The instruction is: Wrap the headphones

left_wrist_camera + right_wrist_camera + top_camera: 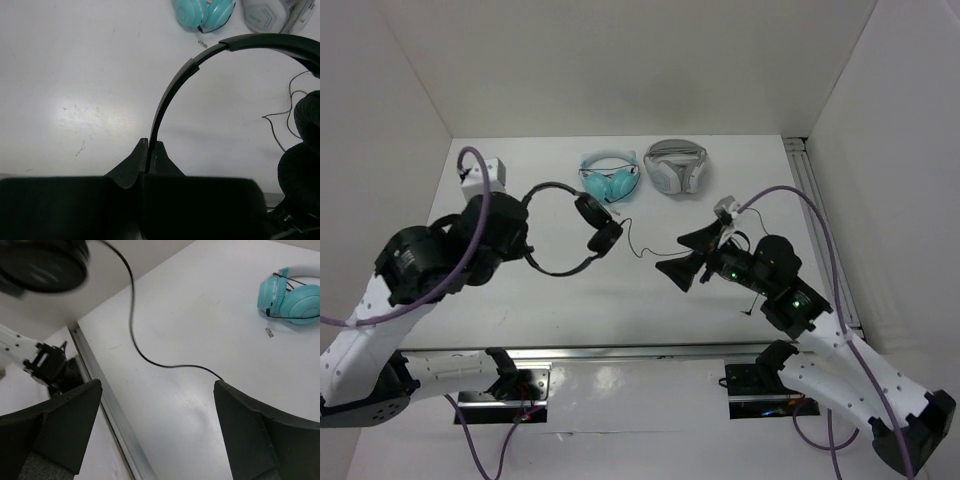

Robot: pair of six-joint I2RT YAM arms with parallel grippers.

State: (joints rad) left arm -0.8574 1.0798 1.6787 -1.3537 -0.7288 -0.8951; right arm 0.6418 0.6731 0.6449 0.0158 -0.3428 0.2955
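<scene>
Left gripper [149, 150] is clamping the headphones [604, 238] by the headband [166, 95]; right gripper [682, 254] is hovering, spread apart — cable [170, 366] is trailing loose, wrapping not yet begun.

Black headphones [590, 211] held off table by headband; earcups together; cable [630, 246] trailing right.

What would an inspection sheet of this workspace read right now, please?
Surface: white table, faint scuffs.
Job's things: black headphones, earcups close together.
Clutter: teal headphones and white-grey headphones at the far edge; small scrap beside the teal pair.
Grippers: left gripper shut on the headband; right gripper open.
Cables: thin black cable trails from an earcup toward the right gripper; purple arm cables loop above both arms.
Surroundings: white walls; metal rail along the near edge.
</scene>
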